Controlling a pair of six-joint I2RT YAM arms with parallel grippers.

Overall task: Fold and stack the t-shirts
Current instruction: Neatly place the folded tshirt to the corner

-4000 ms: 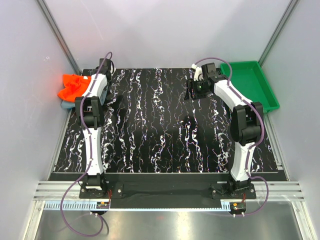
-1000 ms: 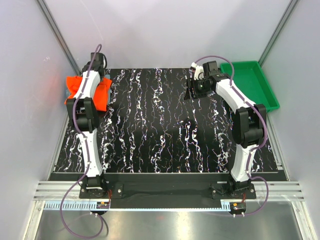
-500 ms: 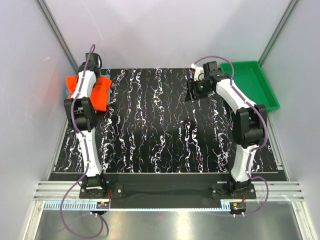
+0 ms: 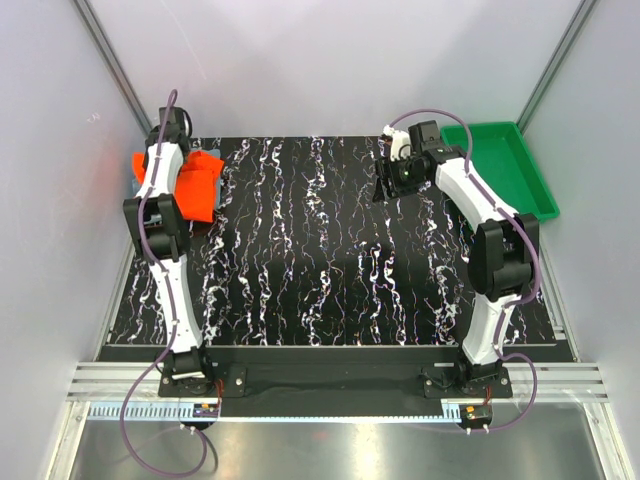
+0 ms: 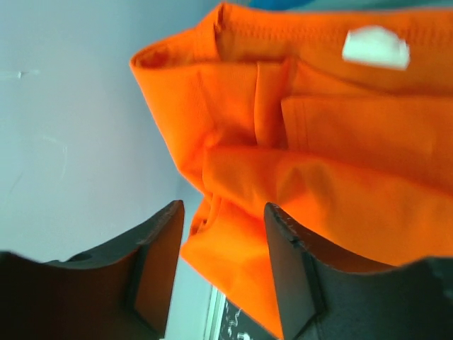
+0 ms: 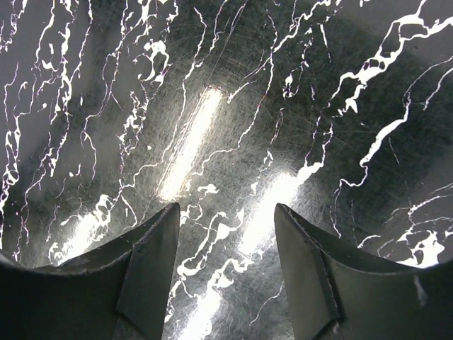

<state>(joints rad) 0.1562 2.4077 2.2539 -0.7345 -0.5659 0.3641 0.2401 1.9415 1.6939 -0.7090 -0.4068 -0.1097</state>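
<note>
Two grippers appear; what are their states? (Student)
Right gripper point(image 6: 226, 209): jaws wide apart above the marbled table point(image 4: 320, 250), holding nothing. Left gripper point(image 5: 223, 212): jaws parted, nothing clamped. (Tutor)
And the t-shirts? (Student)
Orange t-shirt point(image 4: 197, 185): crumpled at the far-left table edge, just beyond the left fingertips; blue-grey cloth point(image 5: 318, 3) shows behind it. (Tutor)

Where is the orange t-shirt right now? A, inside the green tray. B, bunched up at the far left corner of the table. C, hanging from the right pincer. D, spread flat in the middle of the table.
B: the orange t-shirt lies crumpled at the far left corner of the table, on the opposite side from the green tray.
</note>
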